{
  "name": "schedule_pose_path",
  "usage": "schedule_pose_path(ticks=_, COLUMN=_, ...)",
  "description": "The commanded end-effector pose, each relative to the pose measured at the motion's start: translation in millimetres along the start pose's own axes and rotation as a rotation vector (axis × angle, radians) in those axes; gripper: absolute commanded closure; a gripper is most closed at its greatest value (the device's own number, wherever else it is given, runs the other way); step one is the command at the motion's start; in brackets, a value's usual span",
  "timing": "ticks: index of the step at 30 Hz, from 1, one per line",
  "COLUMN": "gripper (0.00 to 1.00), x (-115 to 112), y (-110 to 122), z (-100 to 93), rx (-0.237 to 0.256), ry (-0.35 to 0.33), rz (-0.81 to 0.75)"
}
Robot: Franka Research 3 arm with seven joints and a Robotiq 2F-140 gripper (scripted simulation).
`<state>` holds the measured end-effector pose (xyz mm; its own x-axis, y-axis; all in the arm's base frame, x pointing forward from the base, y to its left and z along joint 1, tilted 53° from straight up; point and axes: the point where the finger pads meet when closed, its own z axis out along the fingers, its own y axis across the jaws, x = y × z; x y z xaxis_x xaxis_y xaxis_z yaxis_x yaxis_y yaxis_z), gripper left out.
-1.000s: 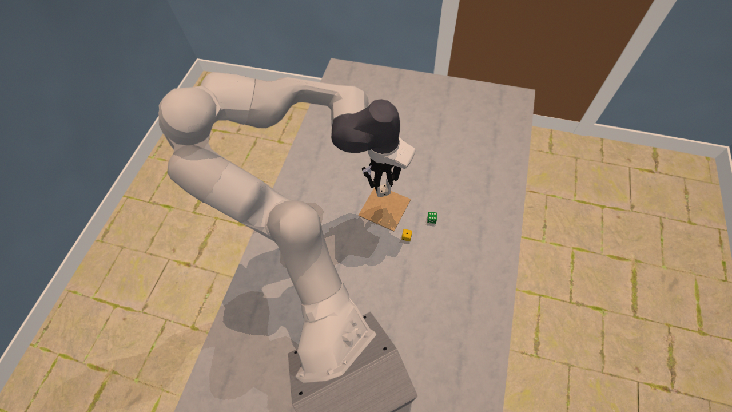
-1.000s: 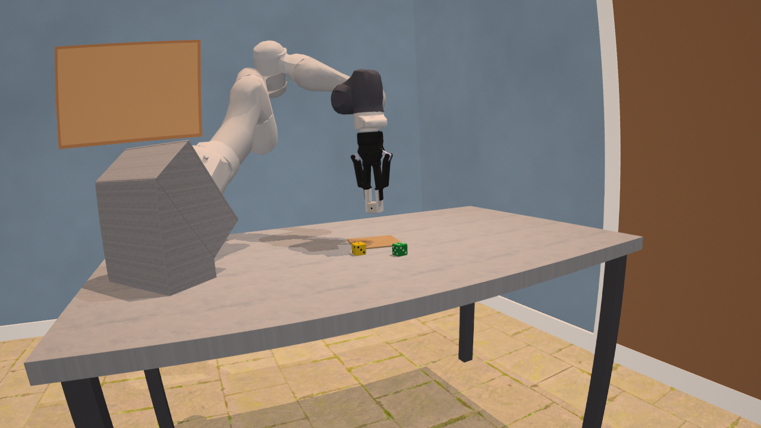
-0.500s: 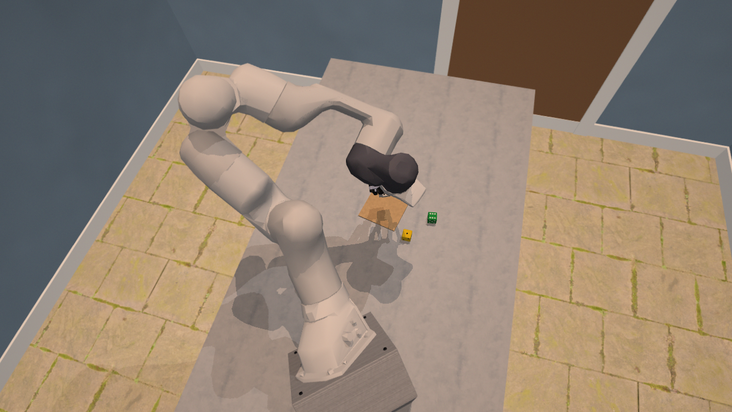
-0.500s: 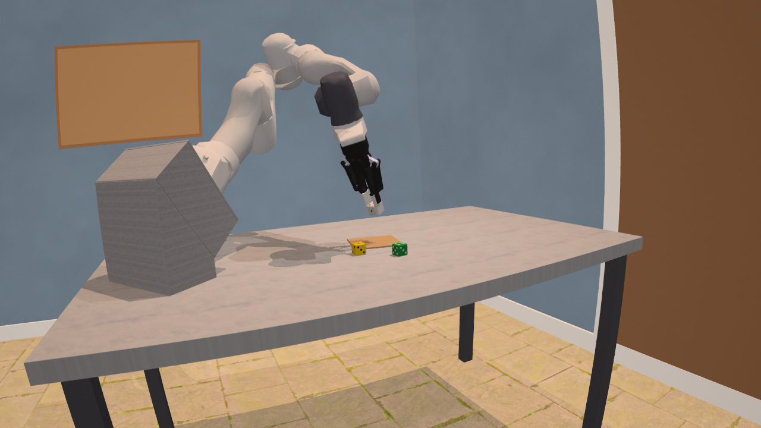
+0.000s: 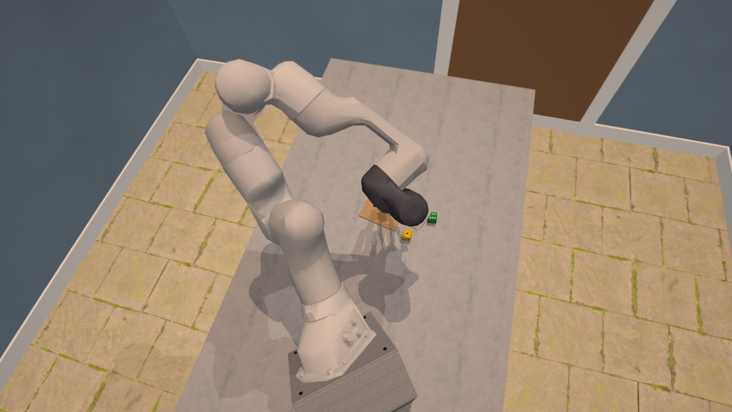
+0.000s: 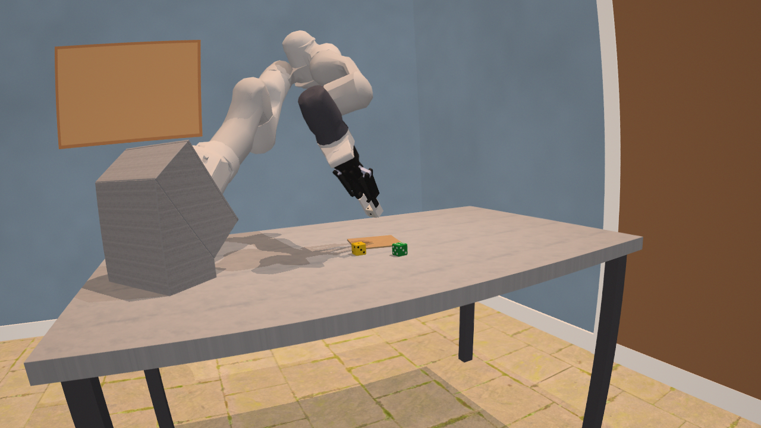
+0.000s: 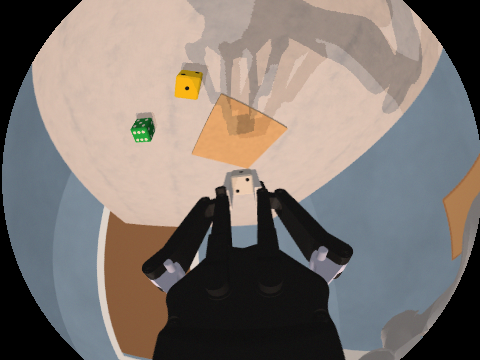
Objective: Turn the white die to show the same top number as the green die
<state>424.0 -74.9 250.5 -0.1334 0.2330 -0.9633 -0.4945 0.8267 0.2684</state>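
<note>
The white die [image 7: 243, 184] hangs above the mat [image 6: 375, 241] — clamped in the gripper [image 7: 244, 192]. Two dice lie on the table [image 6: 478, 249] near the mat's edge — one [image 6: 358, 248] left, one [image 6: 399, 249] right.

3 dice: white die [image 7: 243, 184], green die [image 7: 142, 130], yellow die [image 7: 188, 84]; 1 mat [image 7: 239, 132].

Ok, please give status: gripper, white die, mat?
Gripper shut on white die, tilted, above table. Mat flat, bare. Yellow die, green die beside mat.
</note>
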Motion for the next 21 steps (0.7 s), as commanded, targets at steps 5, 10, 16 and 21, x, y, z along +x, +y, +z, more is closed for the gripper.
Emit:
schedule_pose_path(ticks=5, gripper=0.84, x=-11.9, y=6.7, z=6.0, rx=-0.043, ry=-0.167, rz=-0.138)
schedule_pose_path(ticks=10, gripper=0.84, x=-11.0, y=6.7, z=6.1, rx=-0.049, ry=-0.235, rz=-0.136)
schedule_pose_path(ticks=16, gripper=0.84, x=-9.2, y=5.9, z=5.8, rx=-0.056, ry=-0.342, rz=-0.136)
schedule_pose_path(ticks=21, gripper=0.84, x=-7.8, y=5.1, z=4.9, rx=-0.058, ry=-0.411, rz=-0.134)
